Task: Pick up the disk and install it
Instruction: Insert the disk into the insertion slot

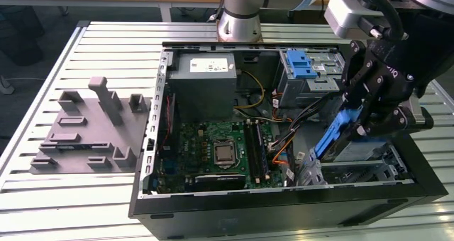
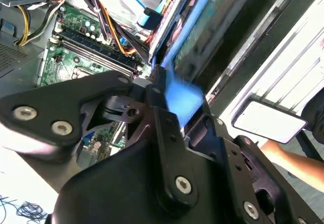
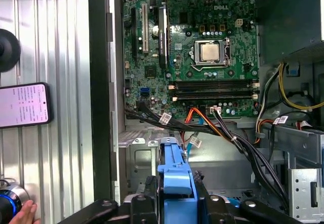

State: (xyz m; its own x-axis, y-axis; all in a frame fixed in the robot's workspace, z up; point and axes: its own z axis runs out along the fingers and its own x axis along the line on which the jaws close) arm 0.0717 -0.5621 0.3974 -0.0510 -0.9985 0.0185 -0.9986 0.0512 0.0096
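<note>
The disk (image 1: 333,135), a flat drive in a blue plastic bracket, hangs on edge over the front corner of the open computer case (image 1: 284,204) at the exterior view's right. My gripper (image 1: 364,125) is part open around it from above. In the first wrist view the blue bracket (image 3: 174,176) stands between the black fingers (image 3: 150,196), above a silver metal bay (image 3: 142,158) in the case. The second wrist view shows the bracket's blue edge (image 2: 183,98) within the black gripper linkage (image 2: 167,133).
Inside the case are the green motherboard (image 1: 220,148), a grey power supply box (image 1: 206,86), a silver cage with a blue latch (image 1: 301,65) and loose cables (image 3: 223,130). A grey fixture (image 1: 92,129) lies on the slatted table. A phone (image 3: 23,105) and a hand (image 3: 20,214) are beside the case.
</note>
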